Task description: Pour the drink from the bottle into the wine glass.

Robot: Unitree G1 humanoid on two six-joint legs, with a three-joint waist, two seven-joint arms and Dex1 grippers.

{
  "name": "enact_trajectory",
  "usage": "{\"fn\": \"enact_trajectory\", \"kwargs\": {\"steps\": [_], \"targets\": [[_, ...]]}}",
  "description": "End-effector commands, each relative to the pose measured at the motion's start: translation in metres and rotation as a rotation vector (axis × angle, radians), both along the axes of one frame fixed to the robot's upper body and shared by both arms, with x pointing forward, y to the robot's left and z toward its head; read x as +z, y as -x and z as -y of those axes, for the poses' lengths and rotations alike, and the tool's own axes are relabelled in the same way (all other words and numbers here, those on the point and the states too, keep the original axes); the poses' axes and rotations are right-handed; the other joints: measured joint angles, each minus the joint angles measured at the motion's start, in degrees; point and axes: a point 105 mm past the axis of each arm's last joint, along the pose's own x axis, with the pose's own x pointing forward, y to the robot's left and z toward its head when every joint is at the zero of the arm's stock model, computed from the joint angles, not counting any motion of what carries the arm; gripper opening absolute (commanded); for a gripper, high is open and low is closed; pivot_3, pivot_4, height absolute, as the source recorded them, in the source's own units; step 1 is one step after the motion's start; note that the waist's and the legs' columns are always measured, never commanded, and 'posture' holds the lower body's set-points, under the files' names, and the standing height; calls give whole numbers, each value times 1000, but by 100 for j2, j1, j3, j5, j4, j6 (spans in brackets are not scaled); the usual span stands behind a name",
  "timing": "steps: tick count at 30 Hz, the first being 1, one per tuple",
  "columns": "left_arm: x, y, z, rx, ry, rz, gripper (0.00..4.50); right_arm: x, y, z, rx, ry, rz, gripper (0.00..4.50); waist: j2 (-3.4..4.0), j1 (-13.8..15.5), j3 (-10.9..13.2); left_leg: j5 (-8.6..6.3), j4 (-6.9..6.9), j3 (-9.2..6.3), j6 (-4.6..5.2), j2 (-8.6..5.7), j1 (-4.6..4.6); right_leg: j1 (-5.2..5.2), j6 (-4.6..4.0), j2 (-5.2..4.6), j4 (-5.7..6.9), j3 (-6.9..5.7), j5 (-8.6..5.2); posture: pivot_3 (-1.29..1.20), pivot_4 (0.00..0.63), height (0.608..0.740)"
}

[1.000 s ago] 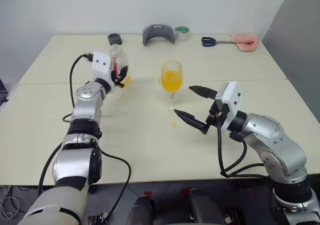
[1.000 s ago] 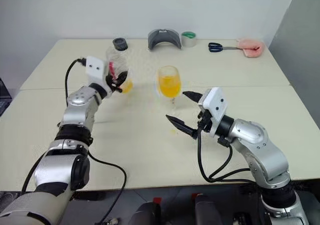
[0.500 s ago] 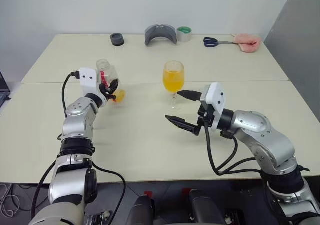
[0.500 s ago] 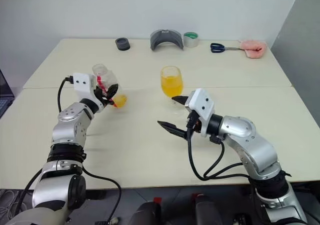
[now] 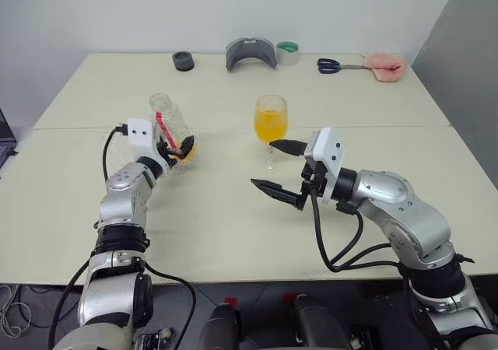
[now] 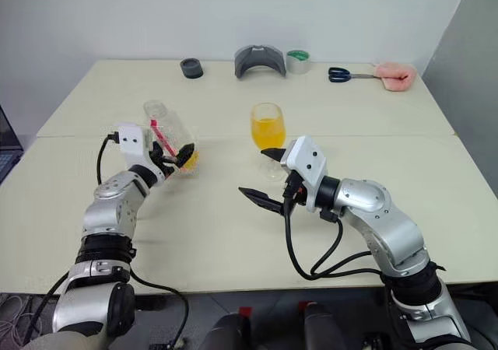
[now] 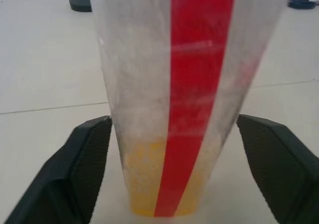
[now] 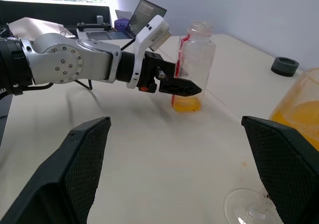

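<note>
1. Orange drink (image 5: 269,127) half fills the wine glass (image 5: 270,119) at mid-table; a little is left in the clear bottle (image 5: 170,127), set upright on the table's left.
2. The bottle is flanked, not gripped, by the wide-spread left gripper (image 7: 192,171).
3. The right gripper (image 5: 278,167), spread wide and empty, is seen just near of the glass.
4. The left gripper is best drawn straight back, so that the bottle is not tipped.
</note>
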Motion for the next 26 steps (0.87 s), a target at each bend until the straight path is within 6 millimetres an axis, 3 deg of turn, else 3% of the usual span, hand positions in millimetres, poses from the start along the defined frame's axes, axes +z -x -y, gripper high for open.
{"fn": "enact_trajectory", "kwargs": {"steps": [1,8,15,20,26], "targets": [[20,2,2,-2,-58,81,4472,8,3,0,5,-6,55,4500,0,5,0,0,0,0,0,0,0,0,0,0,0,0,0,0,150,740],[5,27,7,-21,-108,104,4472,-26,-6,19,-124,40,106,4500,-4,16,-5,0,-3,4,-1,3,2,0,0,-3,-2,5,0,0,150,740],[-12,65,11,1,-97,41,4472,-44,-21,55,-473,-169,83,4500,-8,30,-7,-1,-6,5,-1,11,3,1,0,-6,-3,8,0,0,150,740],[-18,85,9,96,-72,52,4472,-78,-19,91,-775,-267,52,4500,-9,70,-11,-3,-9,5,-1,16,8,8,0,-9,-6,10,0,0,150,740],[-17,93,15,91,-64,95,4472,-87,-14,91,-801,-269,54,4500,-8,70,-11,-3,-10,18,0,9,20,13,0,4,-5,16,0,0,150,740]]}}
